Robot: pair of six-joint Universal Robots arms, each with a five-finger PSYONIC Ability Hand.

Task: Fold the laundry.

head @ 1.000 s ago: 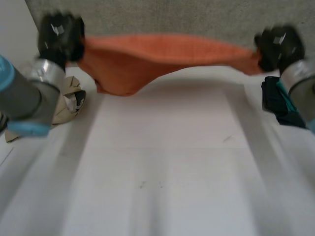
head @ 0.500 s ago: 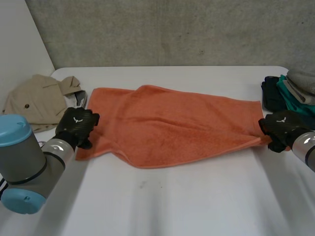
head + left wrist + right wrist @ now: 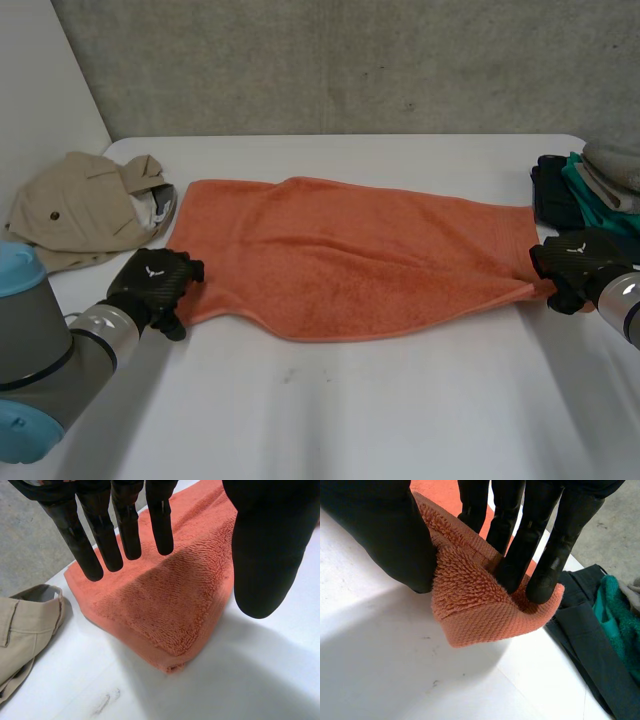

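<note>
An orange towel lies spread across the white table, doubled over, with its long side running left to right. My left hand hovers at the towel's near left corner with fingers straight and the thumb held apart; the cloth lies free beneath it. At the towel's near right corner, my right hand is shut, with the cloth pinched between its thumb and fingers.
A beige garment lies crumpled at the table's far left, close to the towel's left edge. A pile of dark and teal clothes sits at the far right, just beyond my right hand. A grey wall stands behind the table.
The towel, held stretched in the air a second ago, now lies on the table. My left hand has opened and let go of its corner. The right hand keeps its pinch.
</note>
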